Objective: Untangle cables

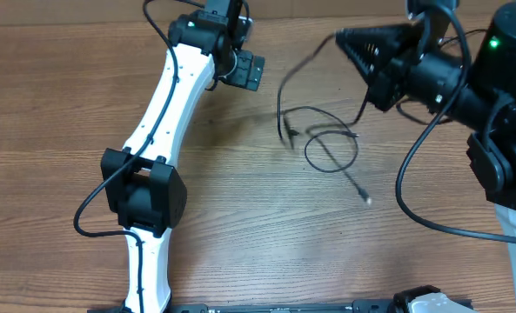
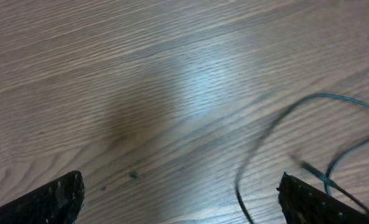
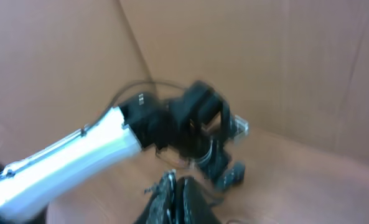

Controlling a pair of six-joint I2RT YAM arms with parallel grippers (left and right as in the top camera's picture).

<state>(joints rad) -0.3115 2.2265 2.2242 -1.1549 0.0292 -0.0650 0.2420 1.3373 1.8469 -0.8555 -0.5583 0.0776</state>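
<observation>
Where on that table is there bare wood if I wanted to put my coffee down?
The widest bare wood lies left of the left arm, and in front of the cables, between that arm and the right arm's black lead. It is crowded in the upper middle, where the cables sprawl and one strand runs up to the right claw.

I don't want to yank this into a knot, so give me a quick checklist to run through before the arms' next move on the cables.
1. The left gripper is open: ok.
2. The right gripper is shut, with a strand of the cables leading up to its tips: ok.
3. Loops apart on the table: not ok, they overlap.
4. A strand within the left gripper's span: ok, near one finger.
5. Left gripper low enough to pinch it: cannot tell.
</observation>
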